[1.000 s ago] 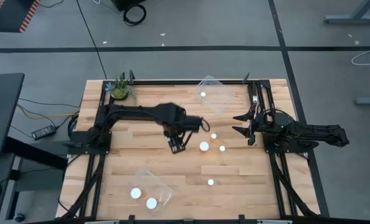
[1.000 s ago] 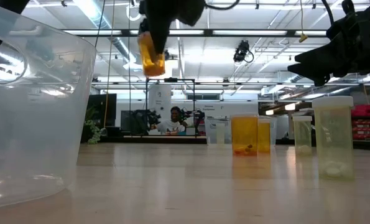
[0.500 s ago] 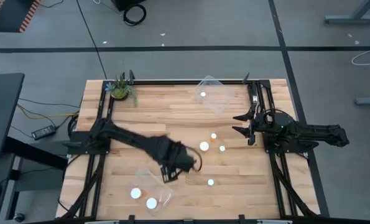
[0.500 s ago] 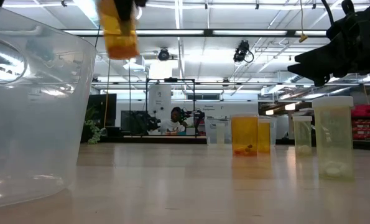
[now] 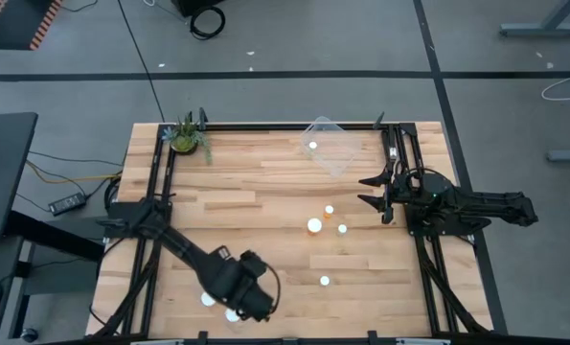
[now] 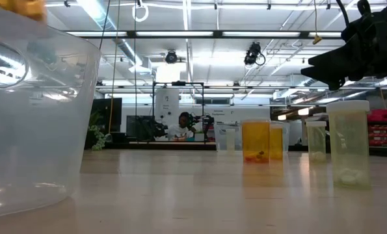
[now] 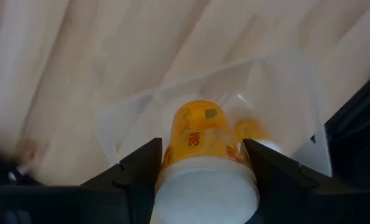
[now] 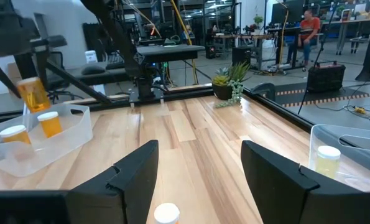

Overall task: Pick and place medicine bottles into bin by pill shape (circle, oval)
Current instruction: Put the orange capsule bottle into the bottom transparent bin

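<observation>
Wooden table (image 5: pixel 265 182) scene: left gripper (image 7: pixel 203 163) hung over the near clear bin (image 7: pixel 284 81), clamped on an amber bottle (image 7: pixel 200 140). Next I'd guess lower and release. Right gripper (image 5: pixel 373 192) idled, jaws apart.

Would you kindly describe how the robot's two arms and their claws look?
Both arms are dark, nearly black, built of jointed segments. The left claw has two flat, angular matte-black fingers. The right claw has the same broad black fingers. The right arm carries a small green light near its wrist.
</observation>
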`<move>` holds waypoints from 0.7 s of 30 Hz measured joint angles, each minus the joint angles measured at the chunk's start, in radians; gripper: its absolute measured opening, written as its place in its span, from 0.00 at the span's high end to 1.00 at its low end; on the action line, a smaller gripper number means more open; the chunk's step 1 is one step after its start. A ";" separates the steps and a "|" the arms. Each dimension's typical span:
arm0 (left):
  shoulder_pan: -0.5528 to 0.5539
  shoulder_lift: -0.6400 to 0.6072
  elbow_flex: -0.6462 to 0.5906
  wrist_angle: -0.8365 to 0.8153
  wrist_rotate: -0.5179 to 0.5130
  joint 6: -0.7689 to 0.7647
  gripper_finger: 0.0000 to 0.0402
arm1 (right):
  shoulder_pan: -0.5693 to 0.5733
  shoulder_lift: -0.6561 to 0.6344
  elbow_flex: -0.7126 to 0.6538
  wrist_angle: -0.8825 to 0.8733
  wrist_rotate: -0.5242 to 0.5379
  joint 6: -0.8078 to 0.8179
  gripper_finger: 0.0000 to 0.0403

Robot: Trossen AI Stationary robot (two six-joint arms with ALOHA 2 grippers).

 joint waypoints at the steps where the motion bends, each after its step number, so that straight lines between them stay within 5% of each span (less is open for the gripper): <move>1: -0.009 0.000 -0.019 0.002 0.009 -0.013 0.43 | 0.000 0.000 0.000 0.000 0.000 0.000 0.41; 21: 0.010 0.001 -0.371 0.177 0.092 0.106 0.41 | 0.000 0.000 0.000 -0.001 0.000 0.000 0.41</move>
